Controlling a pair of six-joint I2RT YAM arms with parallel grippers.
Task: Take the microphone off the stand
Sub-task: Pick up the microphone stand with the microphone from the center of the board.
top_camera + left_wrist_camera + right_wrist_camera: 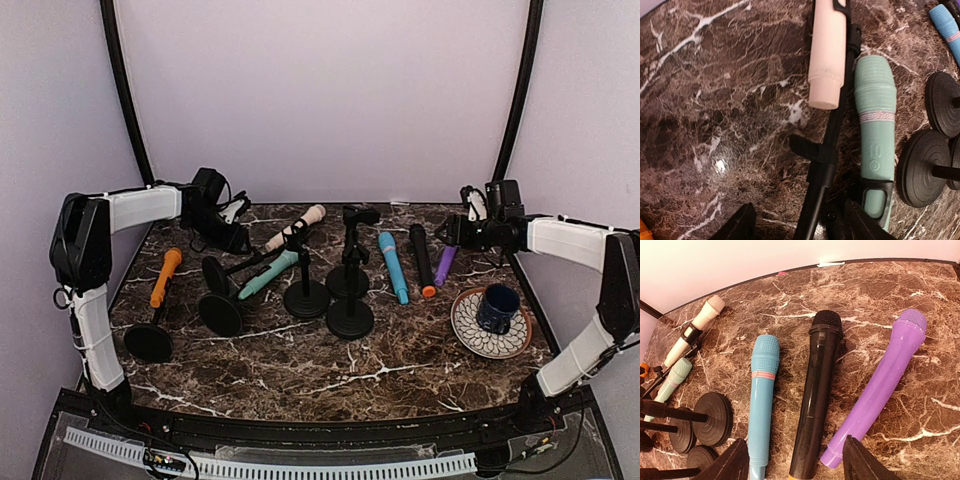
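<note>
Three microphones sit clipped in toppled black stands: an orange one (165, 277) at the left, a cream one (295, 228) (827, 50) and a mint-green one (268, 275) (875, 130), whose handle is in a black clip (879, 194). My left gripper (225, 215) (800, 226) hovers at the back left, open, with a stand's black rod (832, 150) running between its spread fingers without touching them. My right gripper (465, 225) (792, 466) is open above the loose microphones, with the tail of the black one (820, 390) between its fingers.
Loose blue (393, 267) (762, 395), black (422, 260) and purple (445, 265) (885, 385) microphones lie at the right. An upright stand with an empty clip (350, 260) is in the middle. A patterned plate (470, 325) with a dark mug (497, 306) sits at the right. Round stand bases (925, 170) (715, 417) cluster in the centre.
</note>
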